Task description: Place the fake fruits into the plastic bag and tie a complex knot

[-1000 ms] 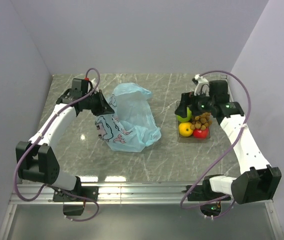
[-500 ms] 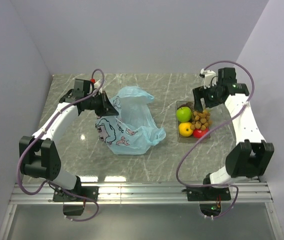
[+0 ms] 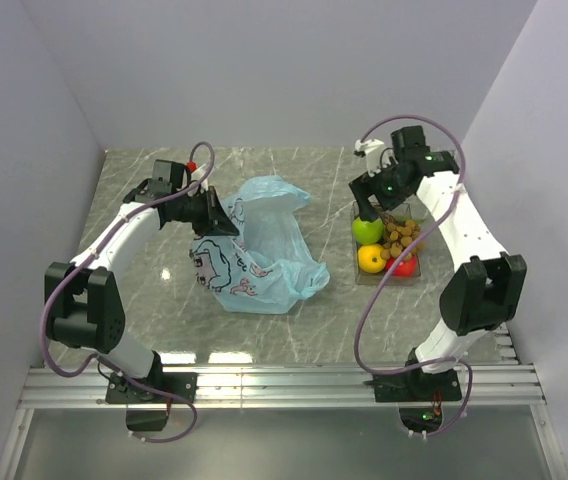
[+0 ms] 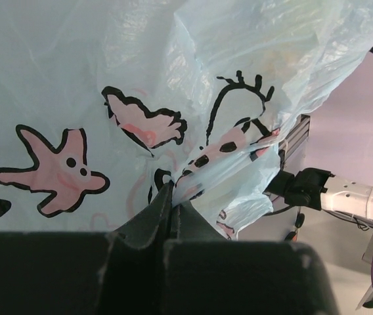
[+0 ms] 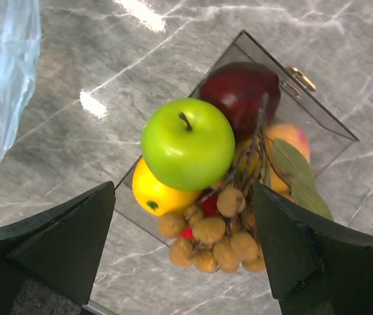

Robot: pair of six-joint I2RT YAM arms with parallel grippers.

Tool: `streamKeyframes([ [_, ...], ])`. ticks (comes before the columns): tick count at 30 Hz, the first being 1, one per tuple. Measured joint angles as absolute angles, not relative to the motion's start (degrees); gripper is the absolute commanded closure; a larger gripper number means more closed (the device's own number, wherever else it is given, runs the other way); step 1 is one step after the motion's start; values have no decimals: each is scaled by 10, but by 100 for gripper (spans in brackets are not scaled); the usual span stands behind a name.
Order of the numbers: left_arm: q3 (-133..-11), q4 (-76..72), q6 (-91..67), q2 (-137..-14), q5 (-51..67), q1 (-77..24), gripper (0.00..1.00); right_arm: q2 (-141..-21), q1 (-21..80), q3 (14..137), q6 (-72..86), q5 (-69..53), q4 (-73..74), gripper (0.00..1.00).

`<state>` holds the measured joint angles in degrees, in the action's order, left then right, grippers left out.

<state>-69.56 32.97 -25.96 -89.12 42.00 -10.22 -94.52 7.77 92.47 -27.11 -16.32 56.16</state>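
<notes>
My left jaws are pinched shut on a fold of the plastic bag (image 4: 75,98), light blue film printed with pink, dark-outlined cartoon figures, which fills that wrist view. From above, the bag lies crumpled on the marble tabletop (image 3: 144,290), left of centre, its upper edge raised where I grip it. My right jaws stand wide and hold nothing, hanging over the green apple (image 5: 188,143), which tops the pile in the clear tray (image 5: 318,108). Below the apple sit a yellow-orange round fruit (image 5: 157,193), a dark red fruit (image 5: 239,92) and a bunch of small brown balls (image 5: 213,239) with a green leaf (image 5: 298,177). The tray rests on the tabletop, to the right of the bag and apart from it.
</notes>
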Motion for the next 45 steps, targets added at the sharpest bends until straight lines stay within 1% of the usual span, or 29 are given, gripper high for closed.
streamKeyframes([
  [9,-696,337,-255,-891,419,-102,100,-1002,126,914,-256,-86,547,6],
  [27,-696,337,-255,-900,417,-102,100,-1045,132,889,-236,-69,532,7],
  [30,-696,337,-255,-900,417,-102,100,-1045,132,889,-235,-68,532,14],
  [31,-696,337,-255,-900,417,-101,100,-1045,132,889,-235,-68,532,19],
  [32,-696,337,-255,-900,417,-101,100,-1045,132,889,-236,-68,532,22],
  [33,-696,337,-255,-900,418,-101,100,-1045,132,889,-235,-67,532,28],
  [36,-696,337,-255,-900,418,-100,100,-1045,132,889,-234,-68,534,34],
  [45,-696,337,-255,-900,423,-98,100,-1044,129,922,-225,-89,567,38],
])
